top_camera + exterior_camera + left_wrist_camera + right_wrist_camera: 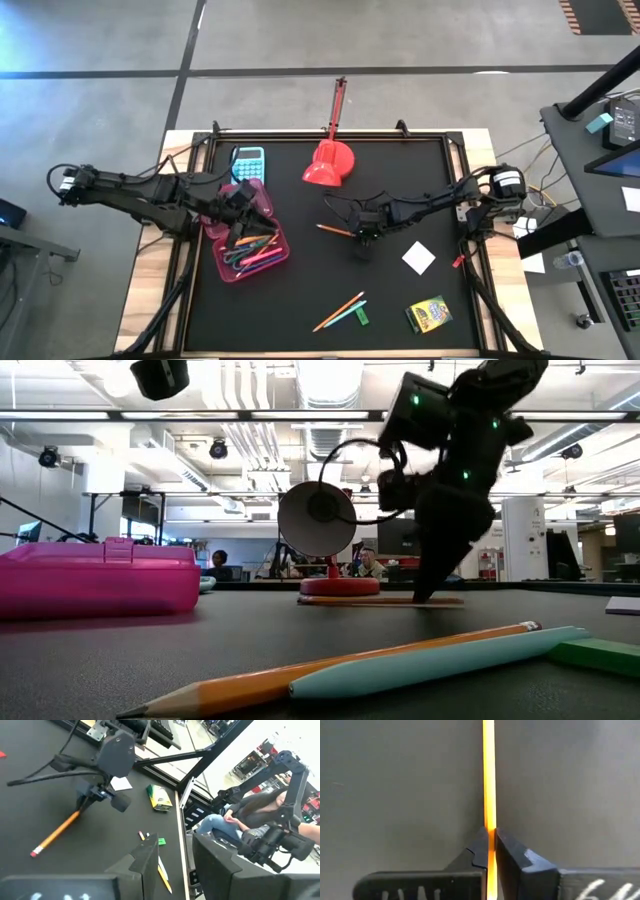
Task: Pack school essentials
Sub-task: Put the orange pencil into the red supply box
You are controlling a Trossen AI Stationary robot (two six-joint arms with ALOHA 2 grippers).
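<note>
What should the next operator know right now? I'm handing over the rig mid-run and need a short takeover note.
Right gripper: shut on the orange pencil, which lies on the mat at table centre.
Left gripper: over the pink case; cannot tell if its fingers are open.
Done: several pens and pencils are already in the case.
Left: the gripped pencil, the white square, the crayon box, and the orange pencil, light-blue pen and green piece at the front.
</note>
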